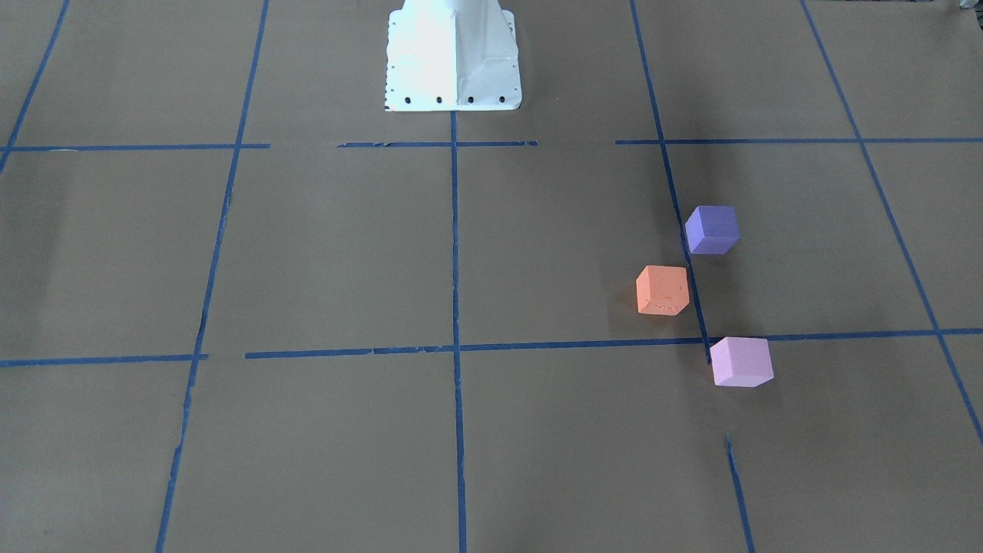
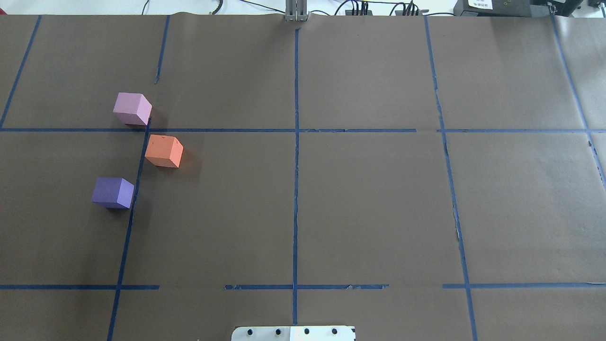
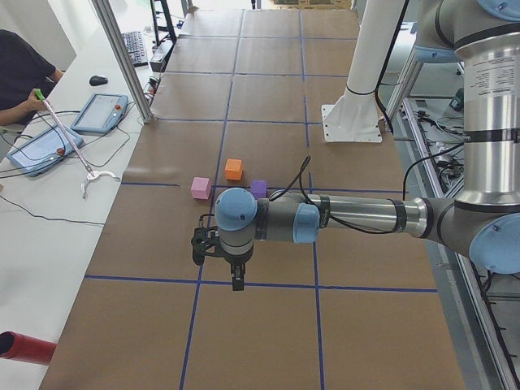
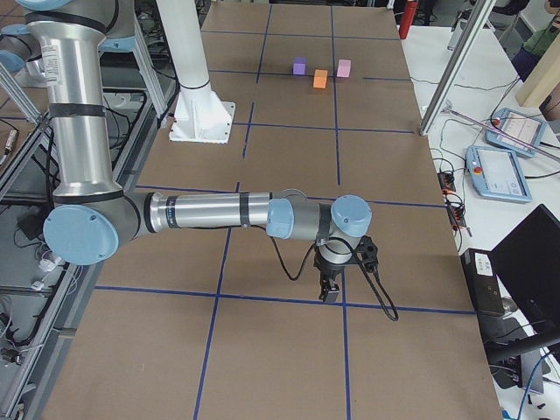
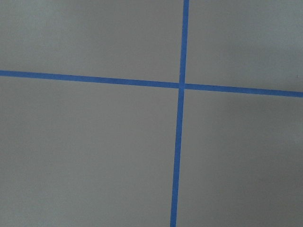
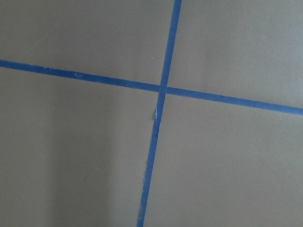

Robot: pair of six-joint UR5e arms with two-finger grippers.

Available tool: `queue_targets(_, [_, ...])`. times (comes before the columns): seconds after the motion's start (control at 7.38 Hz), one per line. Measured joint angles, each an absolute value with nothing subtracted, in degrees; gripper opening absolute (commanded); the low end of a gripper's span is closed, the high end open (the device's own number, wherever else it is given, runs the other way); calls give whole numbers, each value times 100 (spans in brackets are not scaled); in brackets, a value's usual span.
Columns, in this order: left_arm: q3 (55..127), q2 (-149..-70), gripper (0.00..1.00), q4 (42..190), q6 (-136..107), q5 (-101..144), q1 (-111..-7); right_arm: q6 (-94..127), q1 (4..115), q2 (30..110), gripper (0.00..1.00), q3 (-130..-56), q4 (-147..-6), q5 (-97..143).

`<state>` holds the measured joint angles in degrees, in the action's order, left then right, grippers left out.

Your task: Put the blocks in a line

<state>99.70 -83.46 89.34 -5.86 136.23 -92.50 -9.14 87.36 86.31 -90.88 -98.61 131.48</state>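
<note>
Overhead, three blocks sit on the left half of the brown counter (image 2: 378,213), all apart, none touching. Furthest left is the violet block (image 2: 112,192), just left of a blue tape line (image 2: 128,237). Next comes the lilac block (image 2: 132,108), near violet's 12 o'clock, its corner by a tape crossing. Then the orange block (image 2: 164,150), just right of that line, with lilac at its 11 o'clock and violet at its 8: a zigzag, not straight. The left gripper (image 3: 236,284) hangs pointing down, well apart from the blocks; I cannot tell whether its fingers are spread. The right gripper (image 4: 330,296) hangs at the far end, and there too I cannot tell.
</note>
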Motion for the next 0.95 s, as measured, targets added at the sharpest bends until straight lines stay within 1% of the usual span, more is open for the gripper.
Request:
queue_targets(0.54, [9993, -8518, 100, 8828, -306, 13622, -9233, -914, 8736, 8631, 100, -9088, -9861, 13148])
queue_targets(0.81, [10089, -8864, 100, 8817, -429, 13679, -9109, -914, 8736, 8631, 100, -9088, -9861, 13148])
queue_targets(0.95, [10093, -9174, 100, 8819, -690, 13741, -8828, -914, 8736, 8631, 100, -9088, -9861, 13149])
